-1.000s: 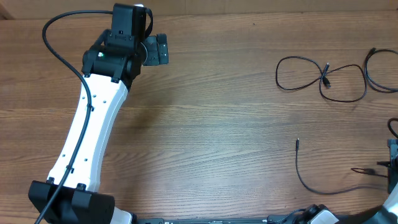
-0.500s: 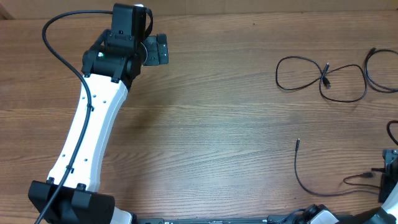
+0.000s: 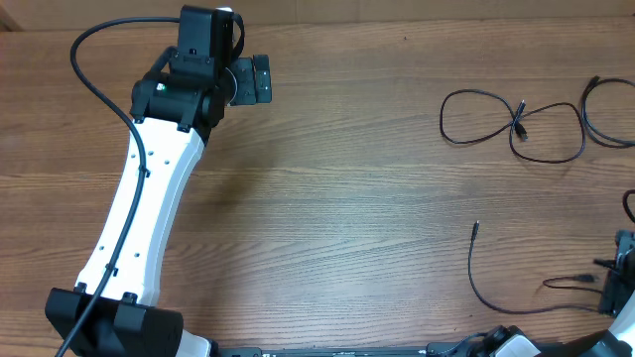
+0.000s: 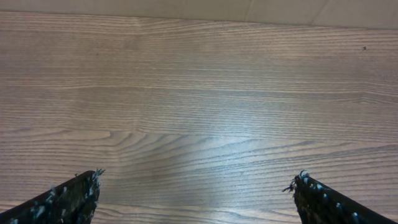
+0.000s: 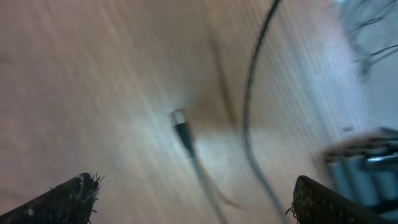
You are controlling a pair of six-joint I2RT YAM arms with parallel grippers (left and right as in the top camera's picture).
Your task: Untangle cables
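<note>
While the left gripper (image 3: 258, 79) is held above the far left part of the counter (image 3: 347, 198), its fingers (image 4: 68, 199) are shown spread wide in the left wrist view, with only wood grain between them. All the cables are found on the right side, well apart from that gripper. A looped cable (image 3: 443, 121) is laid out in a figure-eight toward the far right corner, with a plug end (image 3: 520, 107) resting where the loops cross. A second cable (image 3: 585, 117) is curved just beside it, partly cut off by the picture's border. Nearer the robot, a loose strand (image 3: 471, 263) is run from a small tip down and round toward the right gripper (image 3: 623, 273), which is seen only in part at the border. In the blurred right wrist view that gripper's jaws are held wide open, and a silver-tipped plug (image 5: 179, 118) and a dark strand (image 5: 249, 118) are seen lying on the wood ahead of the fingertips.
</note>
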